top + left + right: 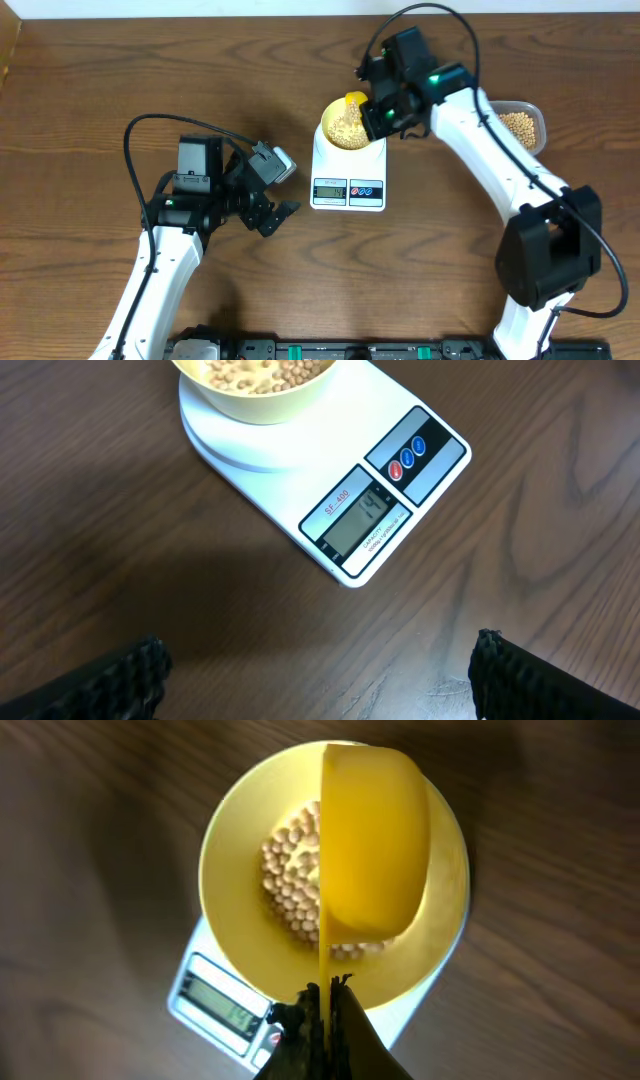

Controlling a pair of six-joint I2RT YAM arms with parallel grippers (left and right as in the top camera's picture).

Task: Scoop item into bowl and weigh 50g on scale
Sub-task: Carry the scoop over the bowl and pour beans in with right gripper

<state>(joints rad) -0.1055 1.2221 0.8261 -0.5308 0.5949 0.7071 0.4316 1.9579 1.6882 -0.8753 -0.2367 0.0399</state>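
My right gripper (325, 1010) pinches the yellow spoon (375, 840), tipped over the beans (290, 885) in the bowl (235, 830) on the scale (350, 430). My left gripper (320, 678) hangs spread.

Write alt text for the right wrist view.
A yellow measuring spoon, gripped by the right pincer, is tipped over a pale-yellow bowl holding tan beans. The bowl sits on a white scale, its display showing at lower left.

2 white arms (150, 290); black joints (545, 262); green LEDs (433, 77).
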